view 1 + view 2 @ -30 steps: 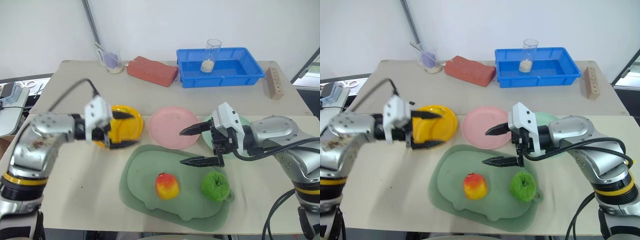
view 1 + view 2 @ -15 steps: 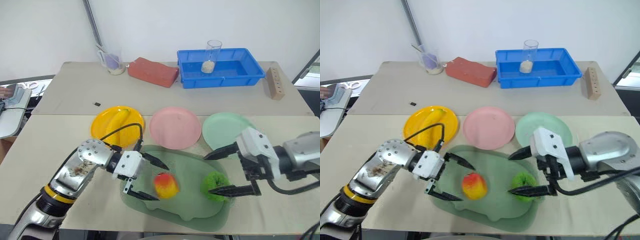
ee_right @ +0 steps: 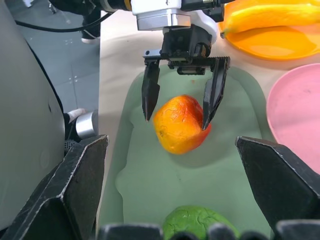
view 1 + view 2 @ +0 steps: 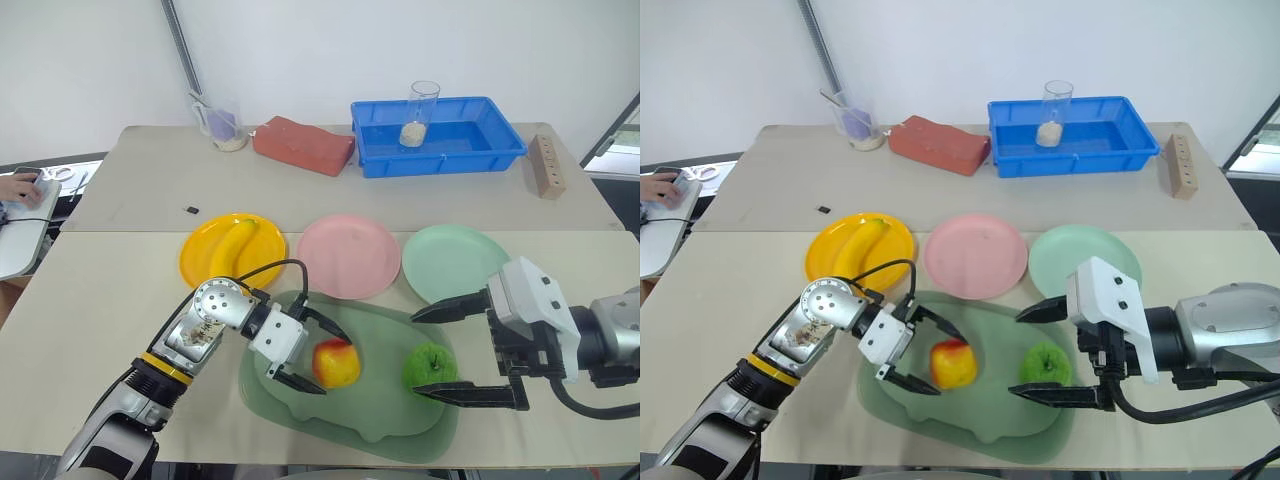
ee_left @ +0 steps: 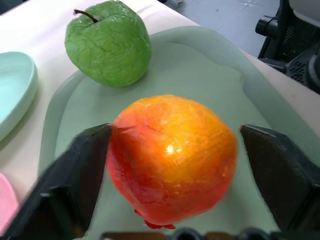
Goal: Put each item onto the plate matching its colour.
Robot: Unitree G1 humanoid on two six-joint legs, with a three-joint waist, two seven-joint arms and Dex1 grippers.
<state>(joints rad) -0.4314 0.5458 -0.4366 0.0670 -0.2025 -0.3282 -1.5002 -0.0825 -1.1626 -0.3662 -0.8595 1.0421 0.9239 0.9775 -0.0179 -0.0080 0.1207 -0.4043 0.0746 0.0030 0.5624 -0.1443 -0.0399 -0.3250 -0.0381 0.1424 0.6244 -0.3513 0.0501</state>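
Observation:
A red-and-yellow apple (image 4: pixel 337 362) lies on the dull-green tray (image 4: pixel 380 425). My left gripper (image 4: pixel 334 365) straddles it with jaws open: one finger (image 5: pixel 80 170) touches its side, the other stands a little apart. The green apple (image 4: pixel 431 367) sits on the same tray further right. My right gripper (image 4: pixel 416 354) hangs wide open over it, holding nothing. A yellow banana (image 4: pixel 237 246) rests on the yellow plate (image 4: pixel 203 268). The pink plate (image 4: pixel 348 255) and mint green plate (image 4: pixel 450 262) are bare.
At the back stand a blue bin (image 4: pixel 480 140) with a glass (image 4: pixel 424 112) in it, a red brick (image 4: pixel 303 143), a cup (image 4: pixel 226 126) and a wooden block (image 4: pixel 550 165). A person's hand (image 4: pixel 15 188) shows at the far left edge.
My left gripper came down from the yellow plate to the tray, went around the red-and-yellow apple and kept its jaws open. My right gripper drew back toward the right, still open.

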